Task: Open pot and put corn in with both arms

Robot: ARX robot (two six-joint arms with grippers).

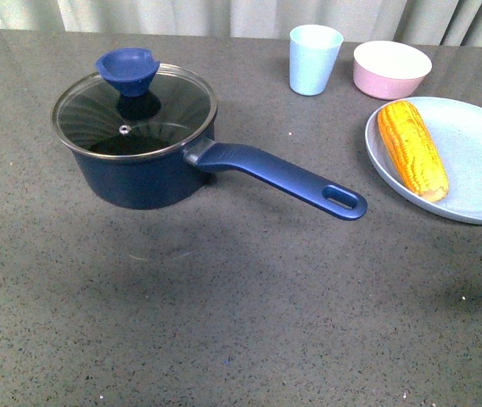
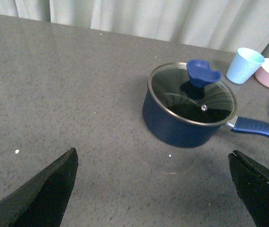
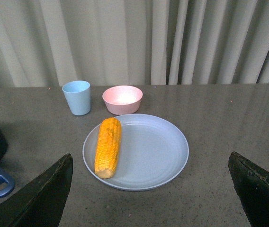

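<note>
In the front view you see a pale blue cup (image 1: 315,58) standing upright in the upper right part of the frame. Just beside it, to its right, is a pink bowl (image 1: 391,69), close to the cup but not touching it. Below the bowl, at the right edge, a pale blue plate (image 1: 479,153) lies on the grey speckled table (image 1: 241,322) and is partly cut by the frame, and along the top edge you find a pale curtain (image 1: 224,15).

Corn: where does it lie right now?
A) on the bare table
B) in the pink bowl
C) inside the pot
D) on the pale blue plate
D: the corn lies on the pale blue plate, and the pot is shut under its glass lid.
</note>
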